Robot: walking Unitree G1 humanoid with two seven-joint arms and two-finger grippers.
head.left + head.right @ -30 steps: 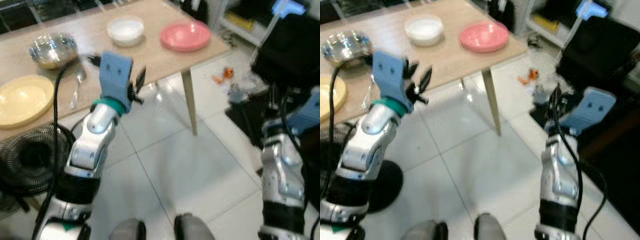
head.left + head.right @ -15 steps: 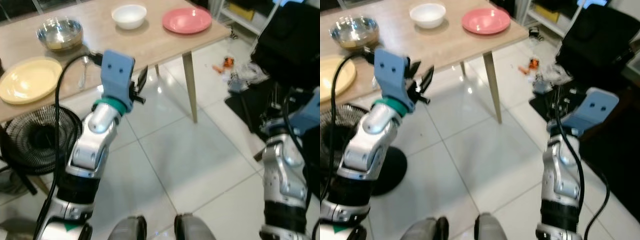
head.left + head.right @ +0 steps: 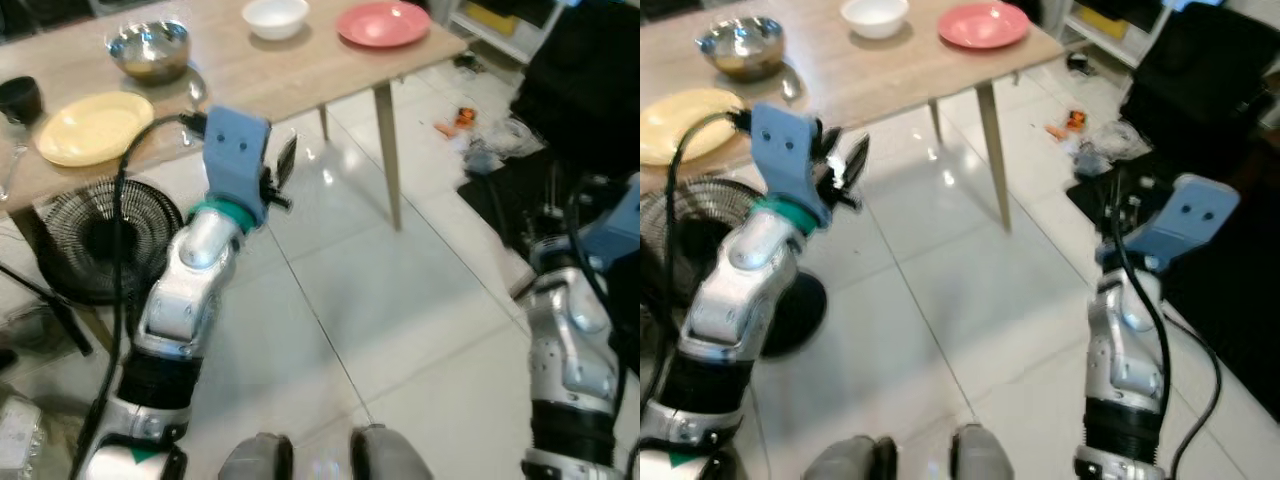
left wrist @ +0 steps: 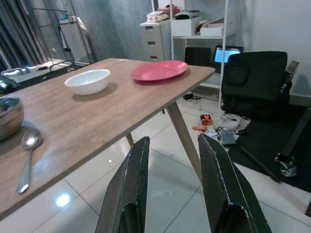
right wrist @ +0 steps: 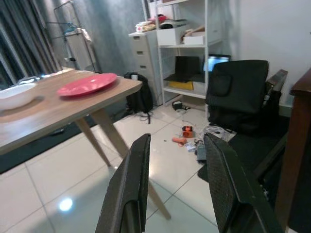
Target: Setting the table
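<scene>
The wooden surface [image 3: 290,75] is lying ahead and to the robot's left, its long axis running left to right, so the left claw [image 3: 280,165], fingers apart and empty, is sitting nearer to it than the right claw [image 5: 170,189], also spread and empty. Resting on the matte wood are a flat pink plate [image 3: 383,22], a yellow plate [image 3: 92,127], a shiny steel bowl [image 3: 148,48], a white bowl [image 3: 274,15] and a slim metal spoon [image 4: 26,158].
</scene>
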